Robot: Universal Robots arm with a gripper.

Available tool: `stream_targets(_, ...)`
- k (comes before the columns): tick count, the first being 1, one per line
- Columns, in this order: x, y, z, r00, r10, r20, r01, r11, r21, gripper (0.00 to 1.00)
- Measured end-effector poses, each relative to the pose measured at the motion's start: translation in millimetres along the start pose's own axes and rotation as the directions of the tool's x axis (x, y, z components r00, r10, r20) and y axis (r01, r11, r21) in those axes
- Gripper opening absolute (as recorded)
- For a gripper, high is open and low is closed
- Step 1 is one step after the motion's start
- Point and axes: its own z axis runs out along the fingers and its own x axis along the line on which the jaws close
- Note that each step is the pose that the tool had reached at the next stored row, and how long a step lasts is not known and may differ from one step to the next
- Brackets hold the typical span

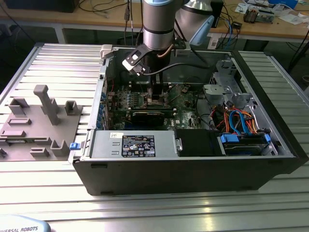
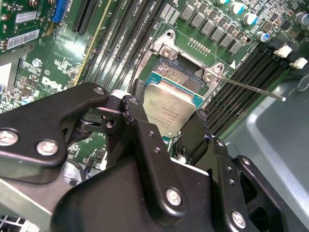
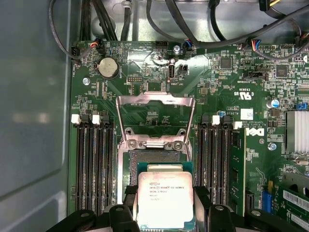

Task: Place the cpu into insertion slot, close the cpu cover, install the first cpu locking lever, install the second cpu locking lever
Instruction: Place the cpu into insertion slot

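My gripper is shut on the cpu, a flat square chip with a silvery top, gripped by two opposite edges. The chip hovers just above the insertion slot, overlapping most of it and slightly tilted in the second wrist view. In that view the cpu sits between the black fingers over the dark socket. The cpu cover is swung open and lies back beyond the socket. A thin locking lever sticks out sideways, unlatched. In the exterior view the gripper reaches down into the computer case.
Long black memory slots flank the socket on both sides. The open computer case holds a power supply, a drive cage with blue and orange cables and a black card. A grey fixture stands on the table at the exterior view's left.
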Motion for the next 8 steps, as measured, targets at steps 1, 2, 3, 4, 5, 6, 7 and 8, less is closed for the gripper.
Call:
stream_targets(1, 0.0, -0.3, 0.0, 1.0, 0.0, 0.0, 0.0, 1.0, 0.0, 0.54)
stream_targets(2, 0.0, -0.7, 0.1, 1.0, 0.0, 0.0001, 0.0, 1.0, 0.0, 0.54)
stream_targets(3, 0.0, -0.9, 0.1, 1.0, 0.0, 0.0001, 0.0, 1.0, 0.0, 0.54)
stream_targets(4, 0.0, -1.1, 0.2, 1.0, 0.0, 0.0001, 0.0, 1.0, 0.0, 0.54)
stream_targets(5, 0.0, -1.5, 0.3, 1.0, 0.0, 0.0, 0.0, 1.0, 0.0, 0.54)
stream_targets(6, 0.0, -1.7, 0.4, 1.0, 0.0, 0.0, 0.0, 1.0, 0.0, 0.54)
stream_targets(7, 0.0, -2.0, 0.4, 1.0, 0.0, 0.0001, 0.0, 1.0, 0.0, 0.54)
stream_targets(8, 0.0, -2.3, 0.5, 1.0, 0.0, 0.0, 0.0, 1.0, 0.0, 0.54)
